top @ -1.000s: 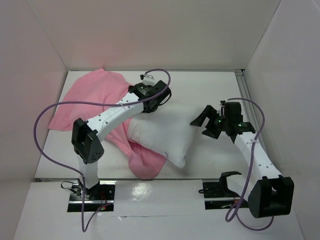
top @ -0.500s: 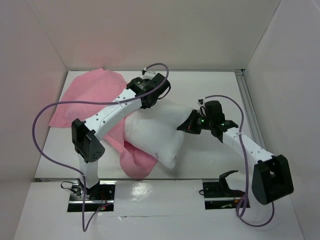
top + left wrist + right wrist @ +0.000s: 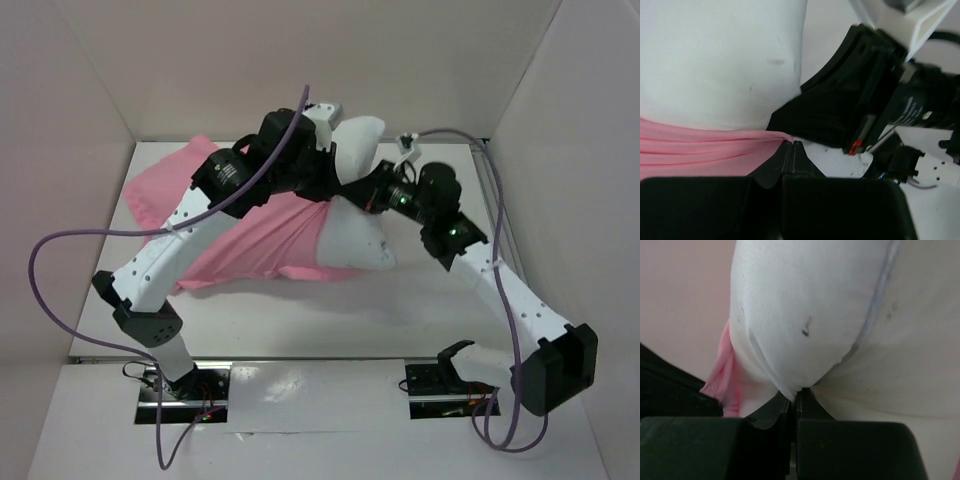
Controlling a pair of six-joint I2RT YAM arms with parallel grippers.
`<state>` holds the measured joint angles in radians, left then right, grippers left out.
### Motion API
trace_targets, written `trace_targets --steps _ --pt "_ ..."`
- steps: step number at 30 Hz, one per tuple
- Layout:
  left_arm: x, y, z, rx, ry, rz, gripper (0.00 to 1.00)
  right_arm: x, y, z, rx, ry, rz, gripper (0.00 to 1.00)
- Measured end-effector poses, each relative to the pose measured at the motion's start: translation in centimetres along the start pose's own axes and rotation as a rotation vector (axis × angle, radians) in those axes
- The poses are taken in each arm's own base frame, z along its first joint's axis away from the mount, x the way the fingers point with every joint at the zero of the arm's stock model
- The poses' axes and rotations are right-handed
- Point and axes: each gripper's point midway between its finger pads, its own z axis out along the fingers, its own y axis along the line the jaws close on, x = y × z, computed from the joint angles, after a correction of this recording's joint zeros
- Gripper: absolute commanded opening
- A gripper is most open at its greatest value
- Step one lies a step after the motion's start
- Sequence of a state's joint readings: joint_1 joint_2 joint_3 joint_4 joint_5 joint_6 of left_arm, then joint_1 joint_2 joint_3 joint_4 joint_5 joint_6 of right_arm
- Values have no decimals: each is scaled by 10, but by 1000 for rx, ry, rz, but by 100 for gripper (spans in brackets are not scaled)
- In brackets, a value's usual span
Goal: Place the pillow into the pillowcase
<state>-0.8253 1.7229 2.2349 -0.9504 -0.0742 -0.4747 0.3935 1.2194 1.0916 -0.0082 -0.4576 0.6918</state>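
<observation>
**Left pincer.** The left pincer [image 3: 791, 152] is pressing its fingers together on a thin pink fold at the edge of the pillowcase [image 3: 695, 150]. In the left wrist view the fold is running straight into the fingertips. This grip is probably serving to hold the open edge of the sack in place while the filling is being worked against it.

**Right pincer.** The right pincer [image 3: 794, 401] is pinching a gathered tuck of white fabric on the pillow [image 3: 805, 315]. The cloth is drawing into creases toward the fingertips, so the grip is pulling on the cover, not on the bulk. Pink cloth is showing just to the left of the tuck.

**Working zone.** From overhead, the two pincers are meeting almost tip to tip at the line where pink is ending and white is beginning.

**Task items.** The pillowcase [image 3: 250, 235] is lying across the left and middle of the table [image 3: 430, 310], looking mostly slack. The pillow [image 3: 362, 240] is protruding from its right end, with one corner rising toward the back wall. The pillow is probably partly sleeved, though the overhead view does not settle how much is inside.

**Assessment.** Opposed grips at the opening are suiting a pull of case over pillow; the exposed white portion is awaiting covering.
</observation>
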Motion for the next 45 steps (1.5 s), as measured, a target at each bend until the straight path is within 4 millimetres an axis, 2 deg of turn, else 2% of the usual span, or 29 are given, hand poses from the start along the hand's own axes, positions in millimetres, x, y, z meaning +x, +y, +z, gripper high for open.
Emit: trace_targets --steps 1,2,3,5,6,8,10,11,12,14,15,16,18,20,24,27,29,31,34,36,38,39,40,41,42,43,45 --pt "10 0 0 8 30 -4 0 17 5 1 -28 2 2 0" --pt "23 3 3 6 70 -10 0 38 2 4 -35 15 19 0" --pt "36 6 7 -2 114 -22 0 63 -10 8 -16 49 47 0" --pt "62 16 20 -30 198 -34 0 109 -45 16 77 125 109 0" --pt "76 21 27 -45 236 -39 0 137 -68 17 147 185 147 0" --pt "96 26 37 -58 290 -57 0 186 -102 9 260 304 212 0" --pt "107 28 41 -63 309 -65 0 201 -105 4 281 342 226 0" --pt "109 28 41 -67 310 -71 2 201 -100 4 270 339 214 0" --pt "110 30 41 -79 306 -71 19 200 -96 4 262 336 202 0" --pt "107 35 36 -110 286 -65 47 200 -89 4 252 336 170 2" --pt "103 37 34 -122 271 -61 59 202 -86 4 249 344 156 9" --pt "97 39 32 -136 251 -57 75 204 -82 4 245 355 143 36" --pt "81 38 29 -150 197 -40 84 209 -76 0 242 385 123 67" --pt "62 40 25 -185 134 -20 84 214 -74 -9 254 410 104 88" --pt "31 57 27 -308 41 8 84 200 -81 -31 324 392 82 96" --pt "26 86 48 -470 41 38 85 178 -97 -50 403 338 93 96" --pt "38 107 68 -582 90 72 85 160 -112 -64 462 294 119 96" --pt "63 129 87 -679 173 118 85 146 -126 -74 508 256 145 96" --pt "101 152 97 -775 311 187 85 133 -141 -84 530 233 200 97" --pt "118 161 93 -815 376 215 79 128 -145 -87 518 229 236 97" --pt "123 166 86 -844 405 230 74 128 -143 -86 489 241 261 97" --pt "123 168 83 -855 411 233 64 129 -143 -85 472 252 273 99" --pt "123 169 81 -865 411 231 60 131 -142 -82 458 263 280 99" --pt "123 170 78 -874 415 232 44 134 -140 -79 438 279 287 100" --pt "124 171 77 -878 413 226 44 136 -138 -75 420 294 291 100" --pt "124 173 76 -883 419 229 32 140 -137 -71 408 310 294 100" --pt "125 174 74 -887 426 227 20 150 -133 -63 383 349 296 100"
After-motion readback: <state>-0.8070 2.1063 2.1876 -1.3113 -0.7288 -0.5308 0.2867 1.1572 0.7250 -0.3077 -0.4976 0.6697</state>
